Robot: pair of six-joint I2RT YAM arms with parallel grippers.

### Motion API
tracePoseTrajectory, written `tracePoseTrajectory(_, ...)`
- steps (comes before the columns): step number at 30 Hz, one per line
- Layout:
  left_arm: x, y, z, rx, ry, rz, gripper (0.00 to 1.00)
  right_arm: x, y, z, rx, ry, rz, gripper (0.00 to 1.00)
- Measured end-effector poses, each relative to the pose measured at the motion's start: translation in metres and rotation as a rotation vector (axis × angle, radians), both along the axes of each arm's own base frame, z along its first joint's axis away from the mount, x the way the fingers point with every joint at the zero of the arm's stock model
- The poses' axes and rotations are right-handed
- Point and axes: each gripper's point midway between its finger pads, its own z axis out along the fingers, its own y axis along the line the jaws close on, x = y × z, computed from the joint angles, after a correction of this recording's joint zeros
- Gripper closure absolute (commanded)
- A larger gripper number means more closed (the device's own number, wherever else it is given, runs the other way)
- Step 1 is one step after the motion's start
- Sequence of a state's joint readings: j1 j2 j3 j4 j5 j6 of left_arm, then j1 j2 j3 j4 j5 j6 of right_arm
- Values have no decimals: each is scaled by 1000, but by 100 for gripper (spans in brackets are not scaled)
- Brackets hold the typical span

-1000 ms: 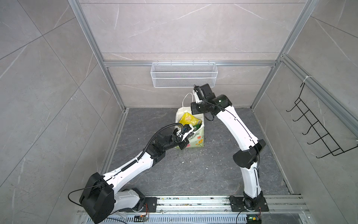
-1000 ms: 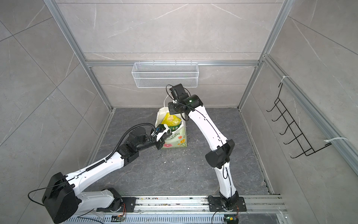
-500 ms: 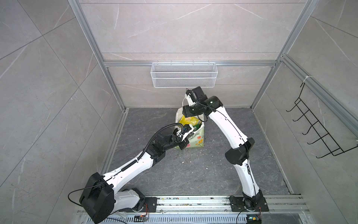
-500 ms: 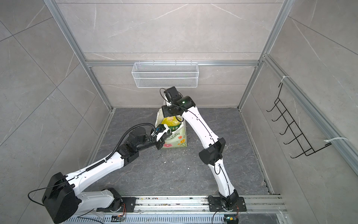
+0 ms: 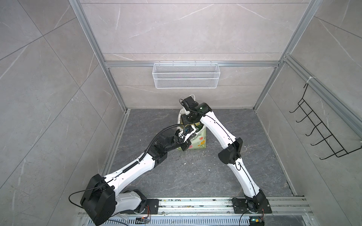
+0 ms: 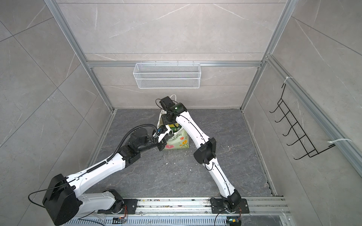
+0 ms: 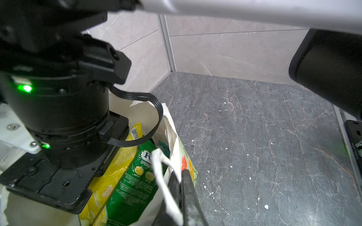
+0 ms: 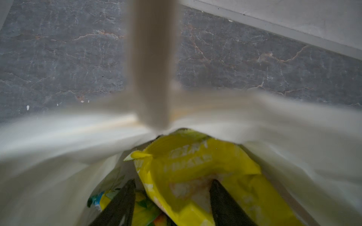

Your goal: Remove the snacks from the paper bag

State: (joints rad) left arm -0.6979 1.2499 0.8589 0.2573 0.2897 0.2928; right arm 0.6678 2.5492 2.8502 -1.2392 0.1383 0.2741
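The paper bag (image 5: pixel 198 141) stands upright at the far middle of the dark, veined stone table (image 5: pixel 195 176). Its mouth is upward and its matte pale-green front, printed with flowers, faces the near side. The inside is plain white paper, creased and ragged at the rim. A flat white handle (image 7: pixel 159 172) loops up from the near rim, just beside the left gripper (image 7: pixel 180 176). That gripper's black fingers (image 7: pixel 189 192) are pressed together on the rim paper next to the flower print. The right gripper (image 8: pixel 172 183) reaches down into the mouth from above. Its tapered black fingers (image 8: pixel 121 201) stand moderately apart with the yellow chip bag (image 8: pixel 195 166) between them. Whether either one touches it I cannot tell through the blur. That glossy, crinkled packet stands on end, its long axis running down into the bag at a lean. Just beside it and parallel stands a glossy green "FOX'S" packet (image 7: pixel 135 185), with a sliver of a teal packet (image 7: pixel 163 145) behind. All the snacks that show are inside the bag. Small white crumbs (image 7: pixel 266 206) speckle the table. A white wire-mesh basket (image 5: pixel 186 78) hangs on the far wall.
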Motion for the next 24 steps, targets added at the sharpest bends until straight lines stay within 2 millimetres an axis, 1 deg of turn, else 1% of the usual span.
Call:
tracePoseTrajectory(2,0,0,1,-1,-1,0,98,4,-1,-7,-12,-4,-13,66)
tracePoseTrajectory(3,0,0,2,-1,-1,1,98,6,-2,-8,-19,-8,-18,76)
tracePoseTrajectory(6,0,0,2,0,-1,0,98,7,-4,-7,-28,-18,-32,90)
tracePoseTrajectory(13,0,0,1,3,3,1,98,6,-6,-3,-45,-35,-32,100)
tracePoseTrajectory(15,0,0,1,3,3,1,98,4,-8,3,-49,-36,-27,100)
tracePoseTrajectory(17,0,0,1,3,3,1,98,1,-11,10,-49,-39,-25,100)
tracePoseTrajectory(19,0,0,1,3,3,2,98,-4,-15,23,-44,-47,-19,100)
tracePoseTrajectory(22,1,1,1,3,2,5,98,-11,-25,41,-29,-46,-16,100)
tracePoseTrajectory(24,1,1,2,3,0,10,98,-13,-32,51,-20,-54,-19,100)
